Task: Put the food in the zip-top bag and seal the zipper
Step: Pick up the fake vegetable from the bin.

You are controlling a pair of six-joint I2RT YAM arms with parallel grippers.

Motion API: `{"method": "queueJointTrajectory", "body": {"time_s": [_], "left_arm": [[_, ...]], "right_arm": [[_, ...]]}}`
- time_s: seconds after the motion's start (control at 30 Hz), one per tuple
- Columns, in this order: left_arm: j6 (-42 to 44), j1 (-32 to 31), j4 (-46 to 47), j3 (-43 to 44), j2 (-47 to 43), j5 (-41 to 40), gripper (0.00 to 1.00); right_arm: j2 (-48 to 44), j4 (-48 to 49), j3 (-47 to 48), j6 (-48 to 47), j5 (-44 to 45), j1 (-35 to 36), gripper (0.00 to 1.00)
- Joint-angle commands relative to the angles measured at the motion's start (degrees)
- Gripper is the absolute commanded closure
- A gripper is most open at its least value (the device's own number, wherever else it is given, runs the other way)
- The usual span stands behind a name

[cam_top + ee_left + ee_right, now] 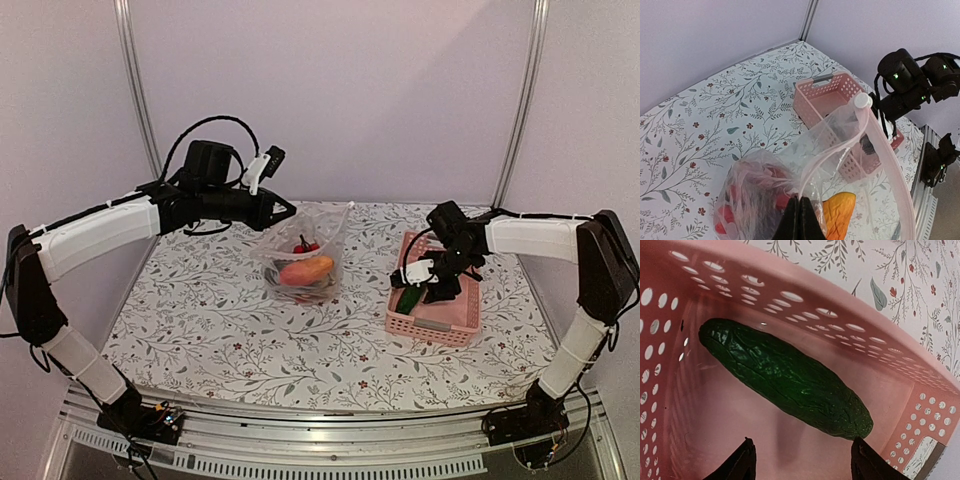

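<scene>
Food hazy inside zip-top bag

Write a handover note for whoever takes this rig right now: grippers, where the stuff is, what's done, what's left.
Left gripper: shut on the bag edge, holding its mouth up and open.
Right gripper: open, poised over the cucumber in the basket, not touching it.
Done: pepper and red fruits are in the bag, along with other pieces I can't make out.
Left: grasp the cucumber, put it in the bag, then close the zipper, which is open.
</scene>
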Motion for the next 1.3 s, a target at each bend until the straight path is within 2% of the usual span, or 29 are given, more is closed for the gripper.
{"method": "queueJointTrajectory", "body": {"time_s": [0.0,0.3,0.53,1.13,1.27], "left_arm": [[0.95,-0.58,-1.26,1.22,0.09,-0.59,1.0],[1.13,-0.63,-1.25,1.2,0.04,-0.54,1.0],[1.28,-0.48,-1.32,1.16,-0.05,-0.63,1.0],[1.04,-0.56,-1.25,1.22,0.25,-0.05,1.0],[0.88,-0.57,-1.33,1.27,0.37,-0.12,1.0]], "right_arm": [[3.66,0.53,2.45,-5.94,2.37,1.04,0.35],[9.43,3.46,4.14,-5.68,2.88,3.18,0.33],[11.8,3.62,3.21,-5.3,4.36,3.09,0.4],[1.7,-0.11,0.15,-3.22,5.31,-1.36,0.64],[-1.73,-3.78,3.51,3.21,-3.53,-1.37,0.67]]}}
